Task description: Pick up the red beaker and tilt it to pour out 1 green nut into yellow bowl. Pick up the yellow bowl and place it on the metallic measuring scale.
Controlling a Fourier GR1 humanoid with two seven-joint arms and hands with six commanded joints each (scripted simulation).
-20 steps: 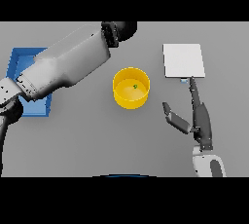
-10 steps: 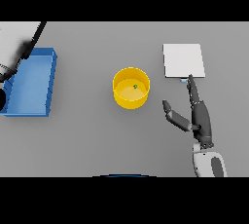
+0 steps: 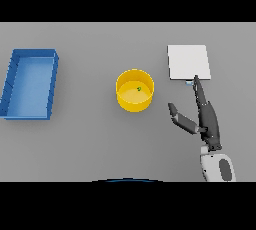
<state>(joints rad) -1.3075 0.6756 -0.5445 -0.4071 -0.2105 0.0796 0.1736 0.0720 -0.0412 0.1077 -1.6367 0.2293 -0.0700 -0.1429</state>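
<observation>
The yellow bowl point(image 3: 134, 90) stands upright at the middle of the table with one small green nut point(image 3: 139, 89) inside it. The metallic measuring scale point(image 3: 188, 62) is a pale square plate lying to the bowl's right, further back. My right hand point(image 3: 206, 116) is open to the right of the bowl, fingers straight and pointing toward the scale's near edge, thumb spread out toward the bowl. It touches nothing. No red beaker shows in this view. My left hand is out of view.
A blue tray point(image 3: 51, 88) with raised walls lies at the table's left side, nothing visible inside it. Bare grey table point(image 3: 100, 144) lies between tray, bowl and hand.
My left arm, which crossed the table's left half a second ago, has withdrawn leftward and left the view. My right hand has shifted slightly forward.
</observation>
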